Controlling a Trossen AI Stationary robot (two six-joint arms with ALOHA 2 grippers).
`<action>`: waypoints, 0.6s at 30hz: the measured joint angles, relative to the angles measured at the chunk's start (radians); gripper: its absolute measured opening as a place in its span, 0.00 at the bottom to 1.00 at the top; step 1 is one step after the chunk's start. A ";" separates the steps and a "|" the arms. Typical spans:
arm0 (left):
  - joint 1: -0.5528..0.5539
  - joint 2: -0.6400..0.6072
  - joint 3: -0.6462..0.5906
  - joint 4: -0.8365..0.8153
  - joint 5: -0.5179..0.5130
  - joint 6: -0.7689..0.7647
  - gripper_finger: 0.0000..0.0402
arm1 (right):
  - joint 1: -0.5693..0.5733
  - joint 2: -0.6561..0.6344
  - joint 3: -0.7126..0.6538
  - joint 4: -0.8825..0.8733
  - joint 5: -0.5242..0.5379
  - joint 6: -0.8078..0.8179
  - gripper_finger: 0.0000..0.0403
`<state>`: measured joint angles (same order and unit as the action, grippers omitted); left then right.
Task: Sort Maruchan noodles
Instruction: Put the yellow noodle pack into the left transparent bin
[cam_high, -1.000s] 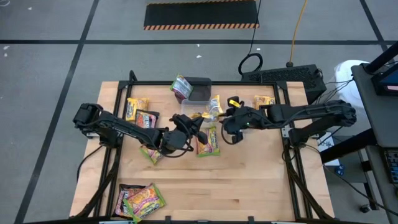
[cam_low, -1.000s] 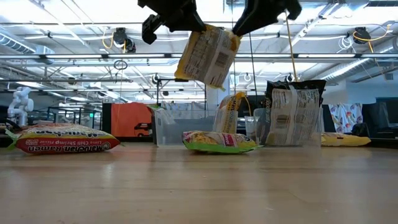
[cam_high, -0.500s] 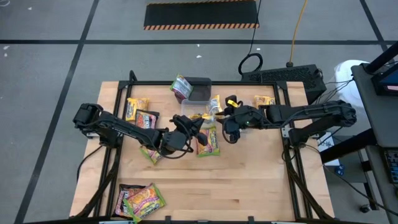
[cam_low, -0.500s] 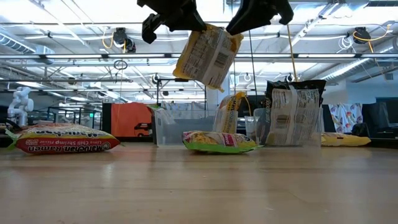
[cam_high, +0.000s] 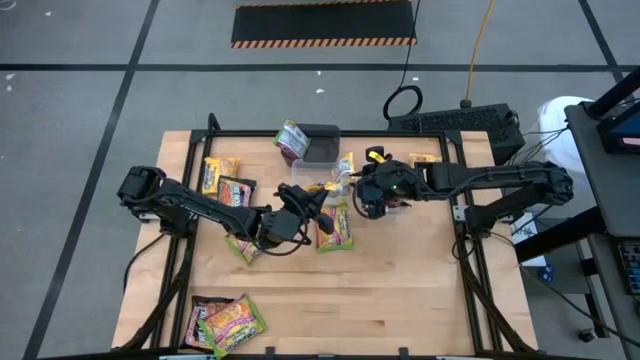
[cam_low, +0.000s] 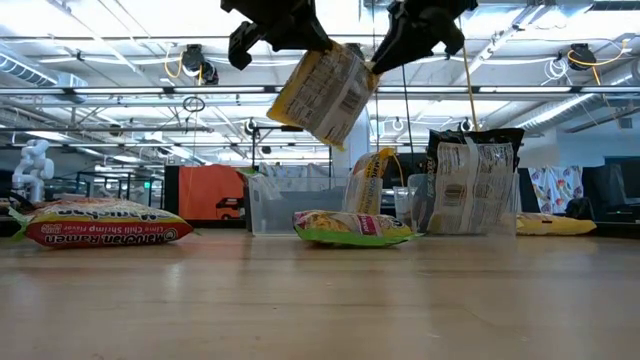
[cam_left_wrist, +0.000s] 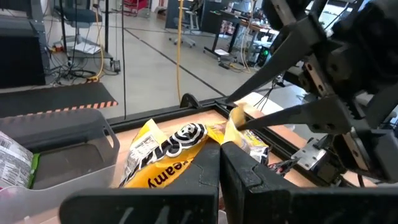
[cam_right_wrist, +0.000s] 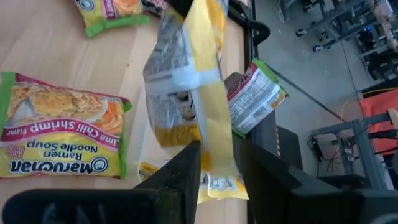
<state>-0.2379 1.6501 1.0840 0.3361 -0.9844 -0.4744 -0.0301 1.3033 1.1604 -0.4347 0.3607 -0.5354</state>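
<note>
Both arms meet over the middle of the wooden table (cam_high: 400, 290), and there's a yellow Maruchan packet (cam_low: 322, 92) hanging in the air between them, tilted, well clear of the boards. The left gripper (cam_high: 310, 197) has its fingers pinched tight on one edge of that packet, and from its wrist you see the yellow wrapper bulging just past the closed fingers. The right gripper (cam_high: 362, 192) comes in from the other side, its two fingers (cam_right_wrist: 180, 174) still part open around the packet's opposite edge. So only one end is gripped so far. Below them a green-edged lime chili shrimp packet (cam_high: 335, 226) lies flat on the table, and another green-edged packet (cam_high: 240, 246) sits just beside the left arm. A clear plastic tub (cam_low: 290, 205) stands behind, near a dark grey box (cam_high: 320, 143) with a packet leaning at its edge. Two more packets (cam_high: 222, 180) lie at the far left of the table, a small pile of packets (cam_high: 225, 320) rests at the near left corner, and a lone yellow one (cam_high: 425, 161) sits by the far right edge.
</note>
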 joint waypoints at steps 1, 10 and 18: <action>0.000 0.000 0.000 0.002 0.000 0.003 0.00 | -0.003 0.000 -0.006 0.000 0.000 0.000 0.26; 0.001 0.000 0.000 0.006 -0.001 0.022 0.00 | -0.009 0.001 -0.053 0.047 0.001 -0.057 0.13; 0.001 0.000 0.000 0.006 -0.002 0.026 0.00 | -0.009 0.001 -0.055 0.099 -0.016 -0.072 0.02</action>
<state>-0.2371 1.6505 1.0840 0.3420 -0.9863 -0.4481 -0.0395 1.3041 1.1049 -0.3354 0.3448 -0.6076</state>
